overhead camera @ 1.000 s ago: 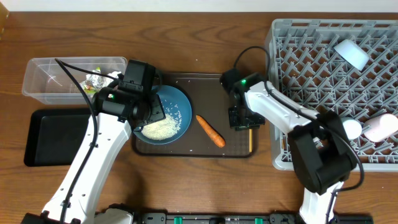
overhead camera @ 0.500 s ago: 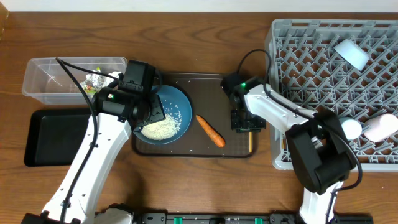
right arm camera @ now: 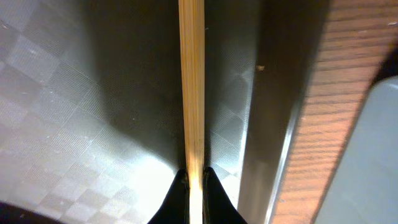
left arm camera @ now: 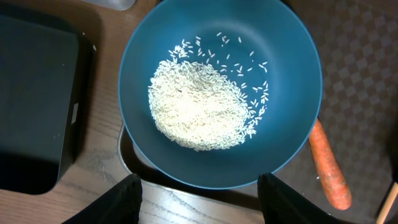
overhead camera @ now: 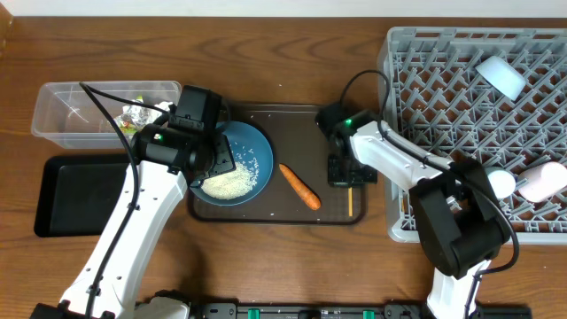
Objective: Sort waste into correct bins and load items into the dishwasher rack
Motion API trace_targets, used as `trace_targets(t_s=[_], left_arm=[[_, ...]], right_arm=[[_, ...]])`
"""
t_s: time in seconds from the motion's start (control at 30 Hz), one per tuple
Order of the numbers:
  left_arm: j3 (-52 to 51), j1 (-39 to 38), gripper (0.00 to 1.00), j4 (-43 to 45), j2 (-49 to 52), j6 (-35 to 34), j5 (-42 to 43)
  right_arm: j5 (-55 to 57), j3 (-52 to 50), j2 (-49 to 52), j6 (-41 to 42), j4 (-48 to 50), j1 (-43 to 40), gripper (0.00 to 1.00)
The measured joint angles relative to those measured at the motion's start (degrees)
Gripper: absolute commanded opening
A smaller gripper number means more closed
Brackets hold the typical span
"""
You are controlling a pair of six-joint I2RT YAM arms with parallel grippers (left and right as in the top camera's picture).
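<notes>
A blue bowl (overhead camera: 252, 155) holding a heap of white rice (overhead camera: 232, 182) sits at the left of the brown serving tray (overhead camera: 283, 120). My left gripper (overhead camera: 205, 164) hovers over it. In the left wrist view the gripper (left arm camera: 200, 202) is open, one finger (left arm camera: 118, 202) at each side of the bowl's (left arm camera: 280, 74) near rim, above the rice (left arm camera: 199, 106). An orange carrot (overhead camera: 299, 186) lies mid-tray. My right gripper (overhead camera: 345, 173) is low at the tray's right edge, and in the right wrist view it (right arm camera: 193, 180) is shut on a thin wooden chopstick (right arm camera: 191, 87).
The clear tub (overhead camera: 84, 111) with crumpled foil (overhead camera: 137, 113) stands at the back left, the black tray (overhead camera: 75, 195) in front of it. The grey dishwasher rack (overhead camera: 443, 106) fills the right side and holds a light blue cup (overhead camera: 502, 77) and a pinkish-white cup (overhead camera: 542, 182).
The right gripper has closed on the chopstick, which has shifted slightly left. The left arm and the bowl have not moved.
</notes>
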Motion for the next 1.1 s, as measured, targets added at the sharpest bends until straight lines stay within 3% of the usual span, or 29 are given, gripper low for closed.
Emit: trace_targets(t_s=[0.17, 0.43, 0.63, 0.9, 1.1], left_arm=[[0.00, 0.00, 0.61, -0.02, 0.00, 0.02, 0.00], [0.00, 0.00, 0.61, 0.00, 0.00, 0.02, 0.00], [0.00, 0.00, 0.61, 0.02, 0.00, 0.02, 0.00], [0.00, 0.00, 0.61, 0.04, 0.00, 0.02, -0.02], [0.00, 0.00, 0.61, 0.02, 0.00, 0.02, 0.00]], right_arm=[[-0.57, 4.83, -4.79, -2.67, -1.46, -2.56, 0.01], [-0.44, 9.60, -23.37, -12.39, -6.97, -12.07, 0.01], [-0.35, 8.20, -23.91, -18.40, -13.14, -19.41, 0.01], [-1.09, -2.51, -23.12, -21.66, -8.41, -21.18, 0.01], [-3.08, -7.76, -22.58, -22.47, -4.57, -21.18, 0.25]])
